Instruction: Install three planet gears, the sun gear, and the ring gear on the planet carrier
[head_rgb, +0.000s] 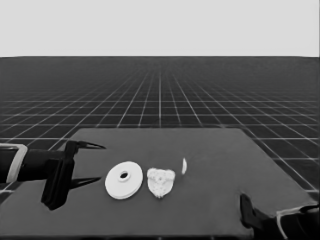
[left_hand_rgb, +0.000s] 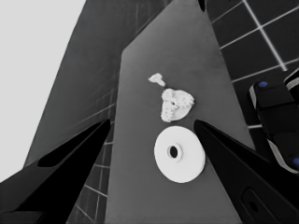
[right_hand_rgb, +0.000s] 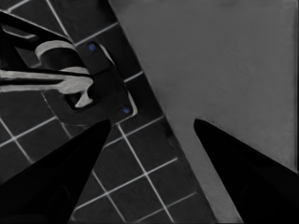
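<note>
Right jaws (head_rgb: 245, 200) parked, gears (head_rgb: 160, 181) seemingly clustered beside larger round part (head_rgb: 123, 179)

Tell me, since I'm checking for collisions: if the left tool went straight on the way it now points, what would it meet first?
Probably the larger round part. The left tool stands open at the table's left end, pointing along it toward that disc; the smaller round part with gears lies beyond. Height over the table is unclear, so it might pass above.

Two black arms with pale grey bands, left gripper (head_rgb: 95, 163) with long pointed black fingers
</note>
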